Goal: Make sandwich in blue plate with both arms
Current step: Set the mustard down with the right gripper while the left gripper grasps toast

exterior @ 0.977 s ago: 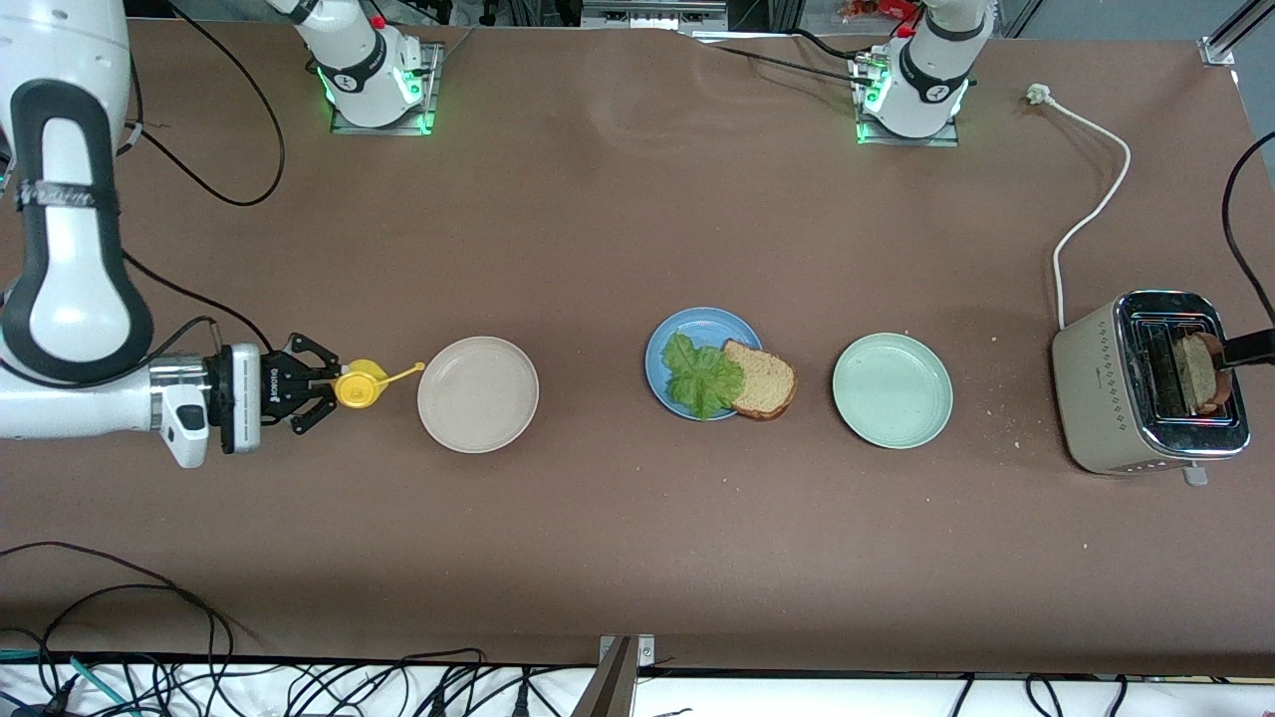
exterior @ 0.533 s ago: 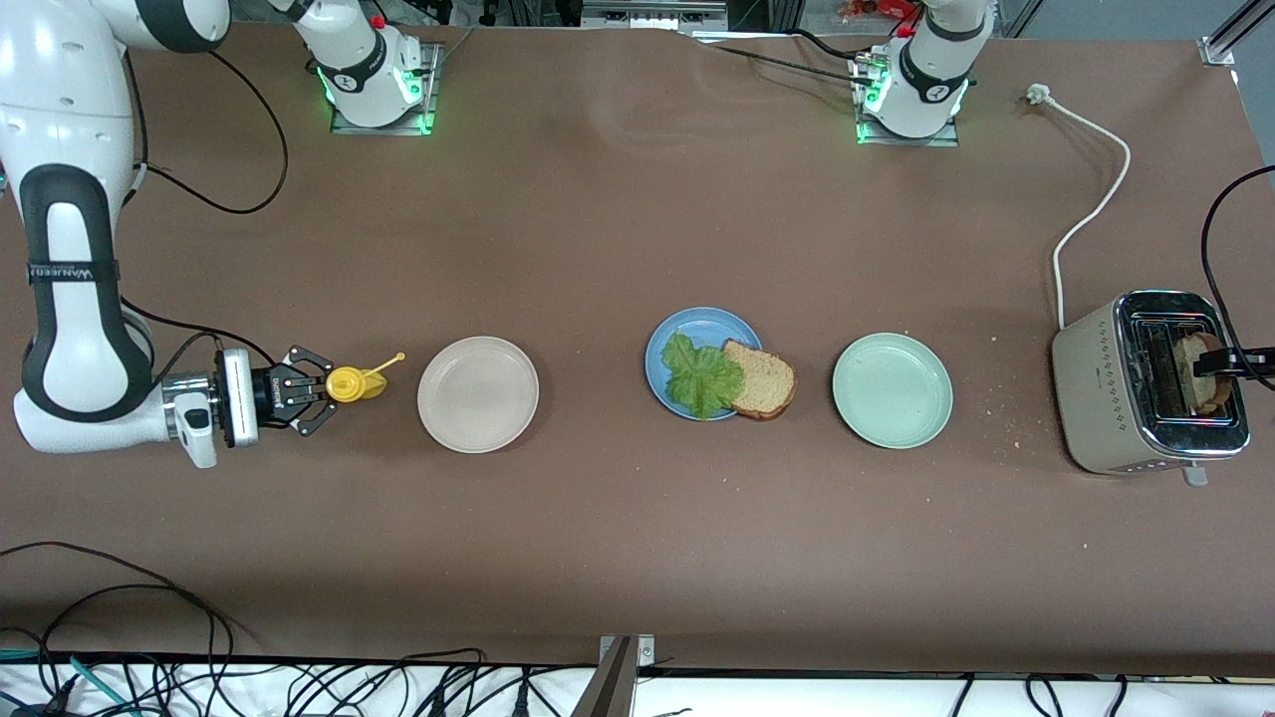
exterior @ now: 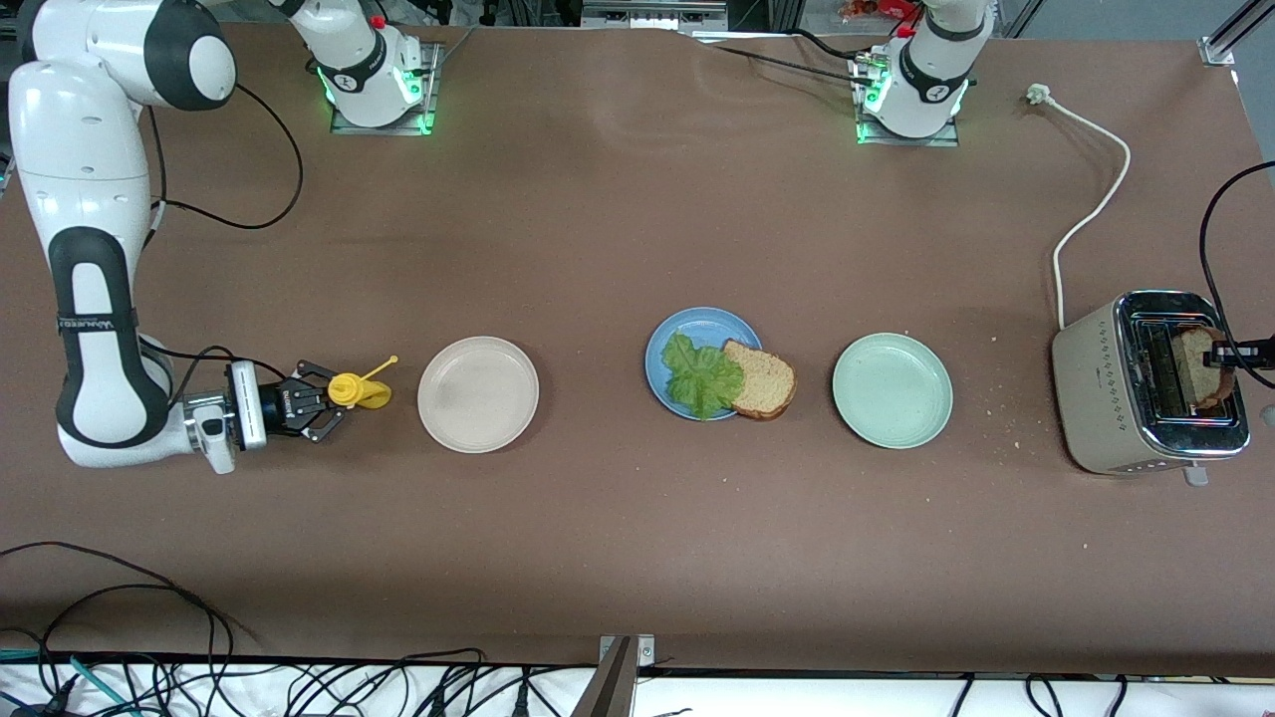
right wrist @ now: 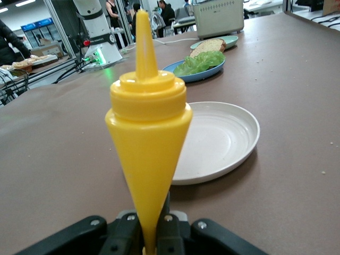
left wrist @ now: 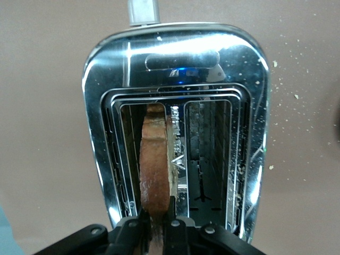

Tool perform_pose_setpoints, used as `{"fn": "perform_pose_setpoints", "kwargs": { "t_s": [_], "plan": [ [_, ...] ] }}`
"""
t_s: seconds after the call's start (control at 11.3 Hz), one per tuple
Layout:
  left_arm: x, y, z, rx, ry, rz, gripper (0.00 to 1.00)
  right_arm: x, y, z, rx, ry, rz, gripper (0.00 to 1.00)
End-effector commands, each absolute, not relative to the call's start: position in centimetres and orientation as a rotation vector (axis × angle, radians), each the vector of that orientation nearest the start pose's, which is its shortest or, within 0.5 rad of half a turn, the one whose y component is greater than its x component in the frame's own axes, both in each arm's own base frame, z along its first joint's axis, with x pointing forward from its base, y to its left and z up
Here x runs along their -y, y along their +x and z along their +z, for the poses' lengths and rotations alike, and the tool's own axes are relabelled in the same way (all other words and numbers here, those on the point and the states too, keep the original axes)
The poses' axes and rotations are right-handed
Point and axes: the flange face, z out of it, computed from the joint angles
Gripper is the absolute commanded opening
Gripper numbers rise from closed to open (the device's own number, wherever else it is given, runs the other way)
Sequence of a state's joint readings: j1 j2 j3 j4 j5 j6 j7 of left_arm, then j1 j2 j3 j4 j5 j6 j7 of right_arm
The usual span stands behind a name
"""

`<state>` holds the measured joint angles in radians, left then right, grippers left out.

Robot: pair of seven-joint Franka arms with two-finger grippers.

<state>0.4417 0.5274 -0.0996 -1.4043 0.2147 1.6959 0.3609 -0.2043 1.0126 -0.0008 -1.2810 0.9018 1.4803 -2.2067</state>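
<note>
Since a second ago the left gripper (left wrist: 154,226) has gone from spread to pinched on the toasted bread slice (exterior: 1194,365) standing in the toaster (exterior: 1150,383), while the right arm has drawn back toward its own end of the table and lowered the yellow squeeze bottle (exterior: 357,389) that the right gripper (exterior: 321,412) holds pressed between its fingers, beside the cream-white plate (exterior: 478,394). The toast looks light, stiff and dry, likely brittle at the crust, so the hold on its upper edge across the thin faces seems right (a hard squeeze could crumble it). A straight lift out of the slot should keep it from catching on the wire guides. The blue plate (exterior: 668,334) sits mid-table between the cream-white plate and the pale green plate (exterior: 892,390), carrying a soft, limp lettuce leaf (exterior: 701,376) and a first bread slice (exterior: 761,379) that overhangs its rim. By count: three plates, two bread slices, one lettuce leaf, one bottle, one toaster, two arms.
</note>
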Motion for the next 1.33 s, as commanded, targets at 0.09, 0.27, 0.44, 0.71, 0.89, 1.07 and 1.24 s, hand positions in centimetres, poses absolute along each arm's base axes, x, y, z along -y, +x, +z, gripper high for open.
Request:
{"fn": "perform_pose_setpoints", "kwargs": {
  "t_s": [0.09, 0.27, 0.44, 0.71, 0.89, 1.07, 1.24],
  "plan": [
    [-21.2, 62.0, 47.7, -0.148, -2.986, 0.453, 0.0, 4.7, 67.0, 10.6, 1.448, -1.29, -0.719, 0.0],
    [-15.5, 62.3, 52.3, -0.252, -2.963, 0.427, 0.0, 4.7, 67.0, 10.5, 1.454, -1.287, -0.731, 0.0],
    [-9.3, 61.7, 55.2, -0.386, -2.966, 0.439, 0.0, 4.5, 67.3, 10.9, 1.426, -1.275, -0.774, 0.14],
    [4.5, 60.5, 55.0, -0.723, -3.026, 0.564, 0.0, 4.8, 67.7, 11.7, 1.449, -1.257, -0.82, 1.0],
    [11.0, 60.6, 51.9, -0.783, -3.163, 0.675, 0.0, 4.9, 67.7, 11.8, 1.451, -1.256, -0.821, 1.0],
    [17.8, 60.7, 48.5, -0.715, -3.255, 0.788, 0.0, 5.1, 67.7, 12.0, 1.454, -1.257, -0.823, 1.0],
    [23.8, 61.1, 46.7, -0.654, -3.389, 0.753, 0.0, 8.1, 67.5, 13.1, 1.499, -1.296, -0.814, 1.0]
  ]
}}
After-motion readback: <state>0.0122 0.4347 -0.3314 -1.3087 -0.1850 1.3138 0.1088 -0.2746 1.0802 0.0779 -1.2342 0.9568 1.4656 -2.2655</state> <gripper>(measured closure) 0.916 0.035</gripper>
